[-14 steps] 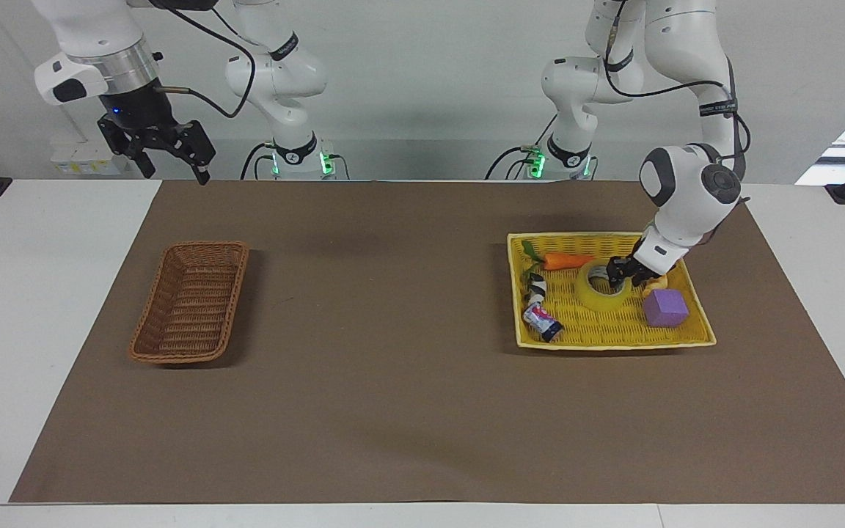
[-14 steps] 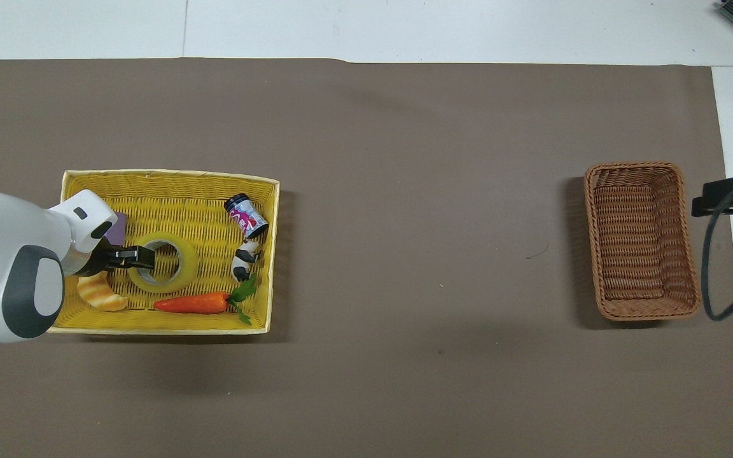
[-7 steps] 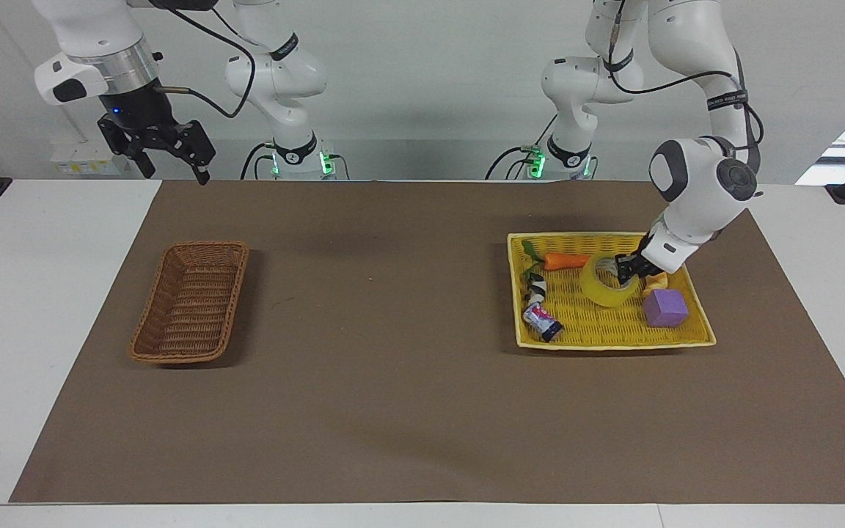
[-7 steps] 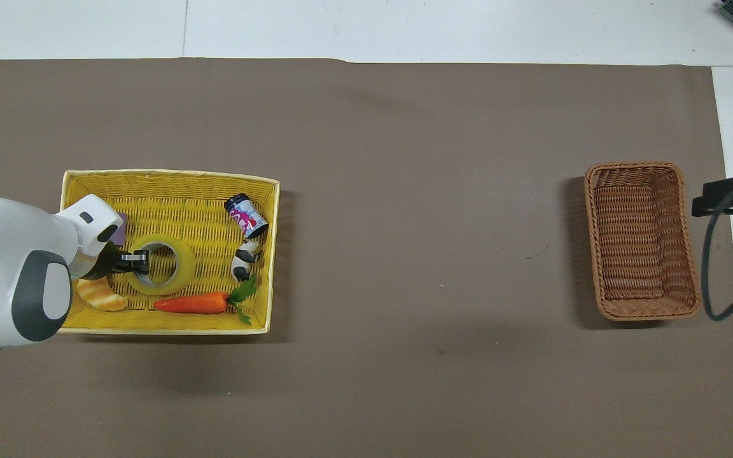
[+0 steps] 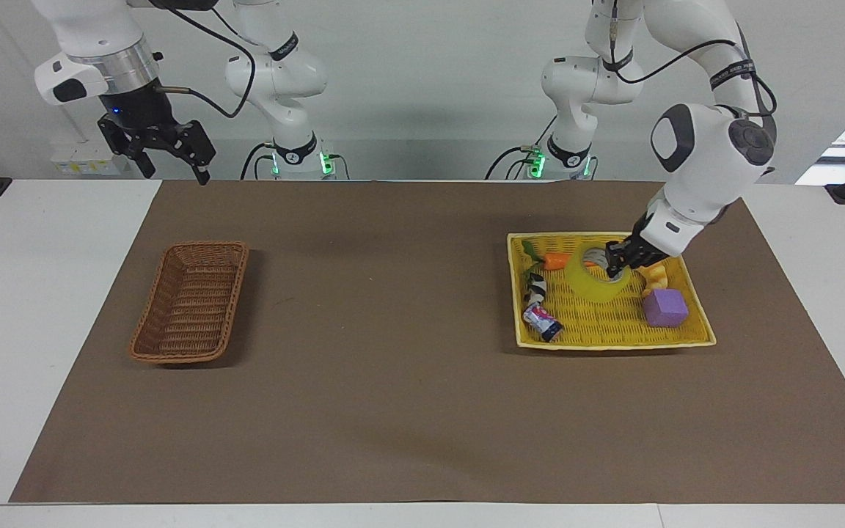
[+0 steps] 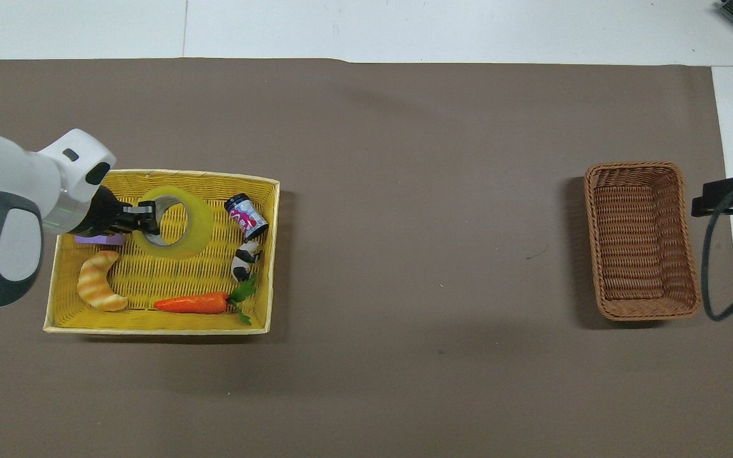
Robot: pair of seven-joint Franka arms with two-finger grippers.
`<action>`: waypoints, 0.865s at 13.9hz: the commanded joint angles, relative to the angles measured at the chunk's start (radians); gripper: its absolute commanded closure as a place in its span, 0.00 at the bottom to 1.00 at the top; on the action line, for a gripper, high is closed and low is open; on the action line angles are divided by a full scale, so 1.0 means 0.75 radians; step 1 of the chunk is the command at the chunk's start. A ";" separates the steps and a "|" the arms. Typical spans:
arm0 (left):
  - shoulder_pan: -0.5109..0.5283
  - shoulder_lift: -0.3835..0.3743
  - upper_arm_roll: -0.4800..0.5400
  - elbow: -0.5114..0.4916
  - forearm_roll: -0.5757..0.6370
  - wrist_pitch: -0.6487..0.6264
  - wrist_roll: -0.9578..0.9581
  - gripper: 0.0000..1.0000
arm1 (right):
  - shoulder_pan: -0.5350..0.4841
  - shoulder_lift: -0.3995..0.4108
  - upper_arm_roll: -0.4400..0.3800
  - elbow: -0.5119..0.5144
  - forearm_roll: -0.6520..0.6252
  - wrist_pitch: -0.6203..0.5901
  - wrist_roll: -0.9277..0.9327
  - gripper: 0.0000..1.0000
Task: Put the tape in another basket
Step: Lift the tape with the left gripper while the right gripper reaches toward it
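Tape [image 5: 598,279] clamped in left gripper [image 5: 617,265], seemingly just clear of yellow basket [image 5: 694,339]; next carry to brown basket [image 5: 189,302]; right gripper [image 5: 171,152] open, waiting.

I see translucent yellow tape in my left gripper above a yellow woven basket [image 6: 258,189] holding an orange carrot [image 6: 191,304], a purple cube [image 5: 665,308] and a black-and-white panda [image 6: 244,262]. Beside the panda lies a dark can [image 6: 247,216] with a pink-and-white label. The other basket [image 6: 640,304] is brown wicker.

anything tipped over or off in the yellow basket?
Only the small can, lying on its side in the yellow basket. The tape hangs tilted because the left gripper holds it by its wall.
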 commanded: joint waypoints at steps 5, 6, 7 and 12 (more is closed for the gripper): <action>-0.295 0.028 0.013 0.129 -0.079 0.055 -0.451 1.00 | 0.065 0.017 0.018 -0.097 0.173 0.217 -0.112 0.00; -0.338 0.031 0.013 0.123 -0.093 0.100 -0.480 1.00 | 0.097 0.047 0.018 -0.101 0.196 0.232 -0.122 0.00; -0.389 0.029 0.011 0.121 -0.097 0.118 -0.497 1.00 | 0.128 0.082 0.018 -0.101 0.220 0.238 -0.124 0.00; -0.540 0.022 0.007 0.105 -0.312 0.290 -0.542 1.00 | 0.216 0.180 0.018 -0.119 0.572 0.328 -0.120 0.00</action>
